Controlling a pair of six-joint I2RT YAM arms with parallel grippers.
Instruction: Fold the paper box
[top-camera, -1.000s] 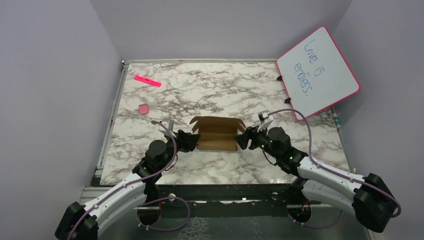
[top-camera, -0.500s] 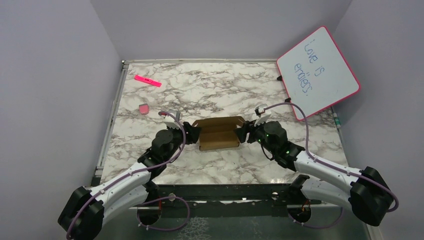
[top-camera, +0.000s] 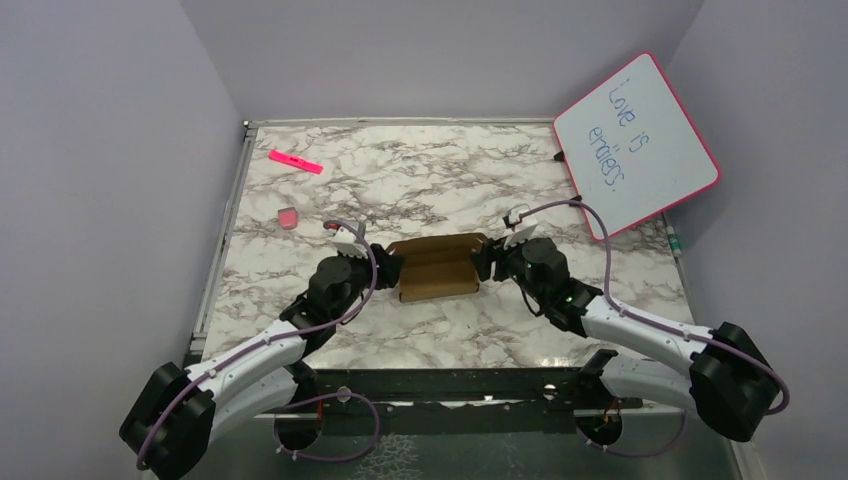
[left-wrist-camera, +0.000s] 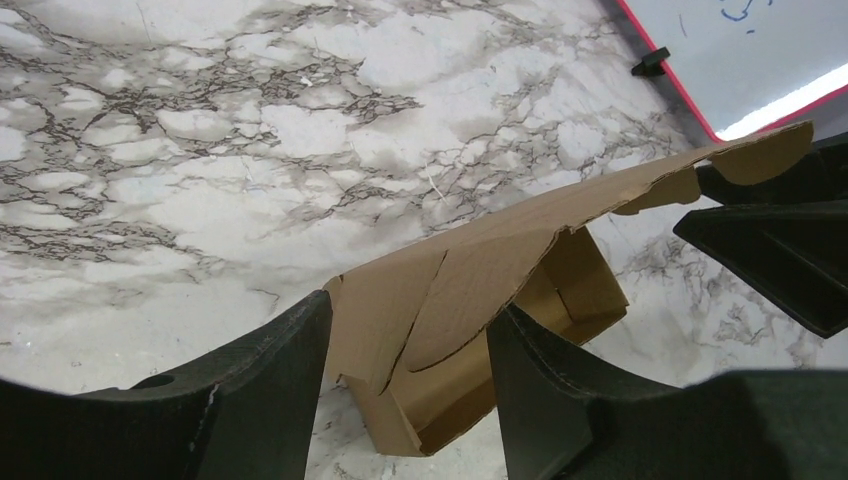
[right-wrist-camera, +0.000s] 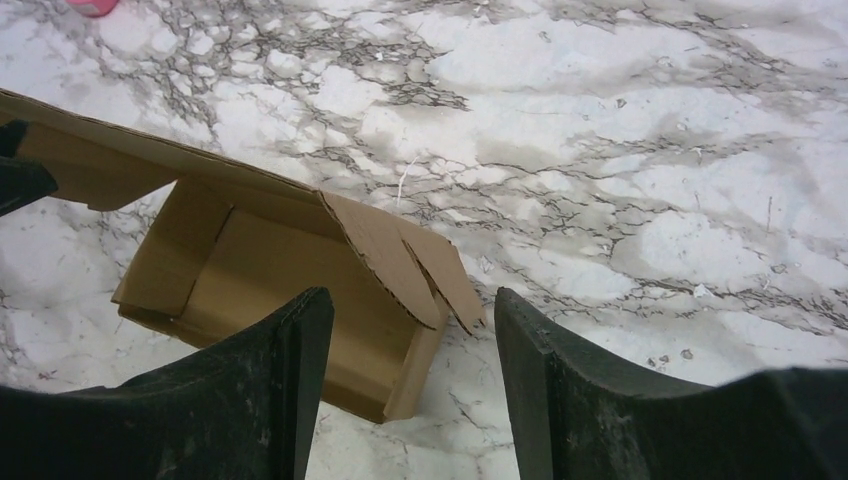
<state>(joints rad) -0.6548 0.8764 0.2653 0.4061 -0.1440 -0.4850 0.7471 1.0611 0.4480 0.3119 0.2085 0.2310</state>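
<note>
The paper box sat on the marbled desk between the two arms, lid flap tilted over its open tray, with the left gripper at its left end and the right gripper at its right end, both with jaws apart.

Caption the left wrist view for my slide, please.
Left fingers spread before one end of the paper box on the marble table, lid flap partly lowered.
</note>
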